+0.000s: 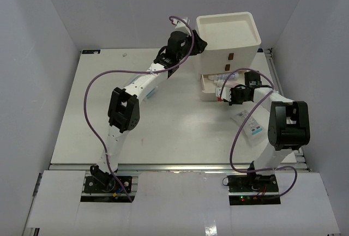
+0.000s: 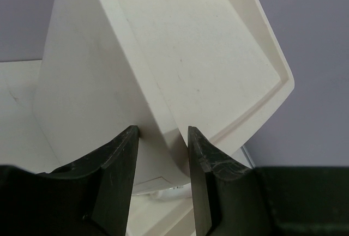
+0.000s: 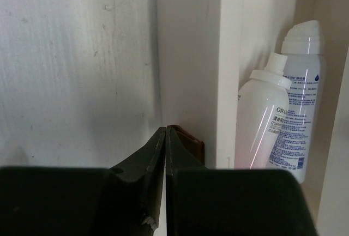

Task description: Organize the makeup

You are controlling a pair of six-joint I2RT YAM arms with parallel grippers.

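Makeup: two white spray bottles (image 3: 262, 127) in open drawer (image 1: 203, 90) of white drawer box (image 1: 226, 34), far-right corner of table (image 1: 174, 132), just behind right gripper (image 3: 165, 131) fingers. Clear blue-printed packet (image 1: 251, 127) flat on table near right edge, beside right arm. Right gripper fingers pressed together, nothing between, tip at brown handle (image 3: 188, 140). Left gripper (image 2: 162, 132) half spread, pinching box's upper left corner, one black finger on each wall. Bottles smooth, glossy, cylindrical, domed caps. Box matte, tray-like top.
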